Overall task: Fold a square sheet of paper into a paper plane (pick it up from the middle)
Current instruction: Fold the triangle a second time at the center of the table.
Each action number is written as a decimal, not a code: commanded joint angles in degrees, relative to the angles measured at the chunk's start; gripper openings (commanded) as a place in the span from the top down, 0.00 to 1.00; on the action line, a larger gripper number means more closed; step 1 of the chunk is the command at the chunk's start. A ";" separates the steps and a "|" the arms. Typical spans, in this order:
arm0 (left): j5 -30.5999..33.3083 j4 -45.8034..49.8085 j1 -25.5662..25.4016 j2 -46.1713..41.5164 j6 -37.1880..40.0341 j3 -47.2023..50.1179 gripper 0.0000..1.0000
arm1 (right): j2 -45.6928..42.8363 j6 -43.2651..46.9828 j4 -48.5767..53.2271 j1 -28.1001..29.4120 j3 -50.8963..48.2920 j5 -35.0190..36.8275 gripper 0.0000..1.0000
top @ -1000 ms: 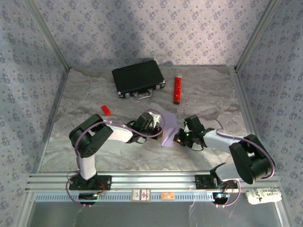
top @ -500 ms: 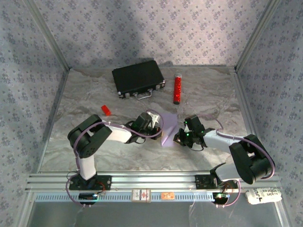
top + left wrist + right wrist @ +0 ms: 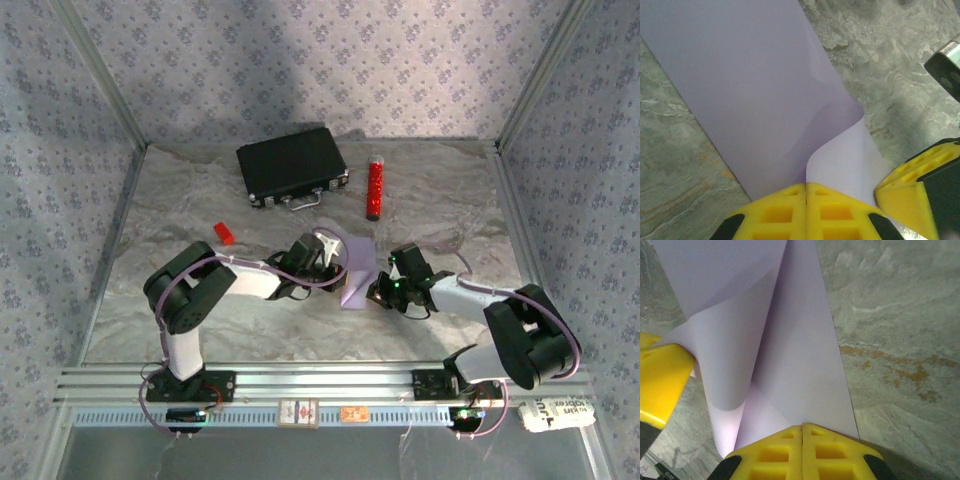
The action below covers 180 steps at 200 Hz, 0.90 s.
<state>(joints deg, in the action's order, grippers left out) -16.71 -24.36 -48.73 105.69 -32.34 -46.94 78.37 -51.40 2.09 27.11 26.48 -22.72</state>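
The square sheet of paper [image 3: 358,270], pale lilac, lies partly folded on the marbled table between my two arms. In the left wrist view its near flap [image 3: 850,160] curls up from the flat part [image 3: 750,90] and runs into the seam of my left gripper [image 3: 806,186], which is shut on it. My left gripper [image 3: 340,262] sits at the paper's left side. My right gripper [image 3: 376,293] is at its right edge, shut, tips [image 3: 802,427] resting on the flat paper [image 3: 800,350]. The raised flap meets a left finger [image 3: 662,380].
A black case [image 3: 292,165] lies at the back, with a red cylinder [image 3: 375,188] to its right. A small red block [image 3: 223,233] sits behind the left arm. Patterned walls close in the table on three sides.
The paper's flap lay lower half a second ago and stands up again now, as my left gripper shifted slightly right with it. My right arm has not moved.
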 commanded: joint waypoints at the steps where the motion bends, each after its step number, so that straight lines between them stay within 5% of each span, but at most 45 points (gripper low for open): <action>1: -0.01 1.19 0.23 1.14 1.18 -0.70 0.94 | 0.25 1.12 3.35 -0.32 -1.52 1.45 0.93; 180: 1.32 1.24 0.22 0.53 0.37 0.26 0.95 | -0.25 1.20 3.63 -0.42 -1.61 1.52 0.93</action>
<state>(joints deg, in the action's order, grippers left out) -15.66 -23.29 -48.73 106.30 -32.36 -46.94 78.26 -51.40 2.00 27.00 26.39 -22.72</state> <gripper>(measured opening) 0.049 0.068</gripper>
